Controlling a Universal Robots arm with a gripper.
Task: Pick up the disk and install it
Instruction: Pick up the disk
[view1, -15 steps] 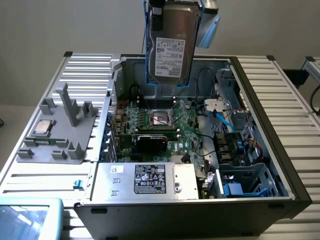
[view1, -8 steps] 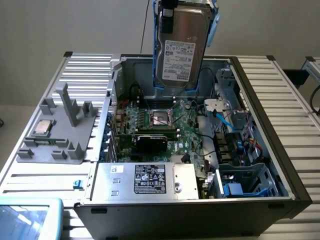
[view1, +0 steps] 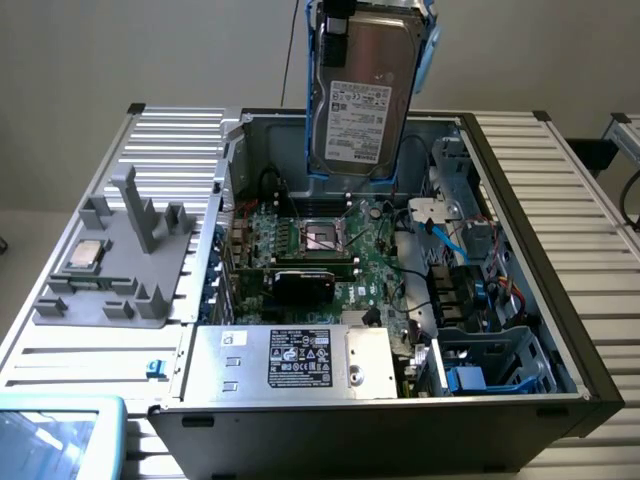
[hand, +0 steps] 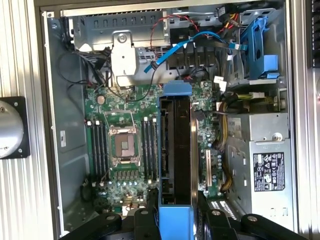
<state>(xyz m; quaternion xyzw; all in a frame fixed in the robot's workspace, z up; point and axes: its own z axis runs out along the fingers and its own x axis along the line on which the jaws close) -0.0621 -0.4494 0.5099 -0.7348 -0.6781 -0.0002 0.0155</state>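
The disk (view1: 362, 95) hangs upright high above the open computer case (view1: 520, 190), over its back half. It is a grey metal drive with a white label, framed by blue carrier rails. In the wrist view the disk (hand: 175, 150) shows edge on, a dark slab with blue tabs at both ends, over the motherboard (hand: 125, 150). My gripper (hand: 176, 207) is shut on it, with black fingers (hand: 147, 217) pressing on both sides of the blue carrier.
A drive cage with blue parts (view1: 490, 365) sits in the case's front corner at the exterior view's right. The silver power supply (view1: 290, 362) fills the front. A grey fixture holding a CPU chip (view1: 86, 256) stands on the table left of the case. Blue cables (view1: 450, 240) cross the inside.
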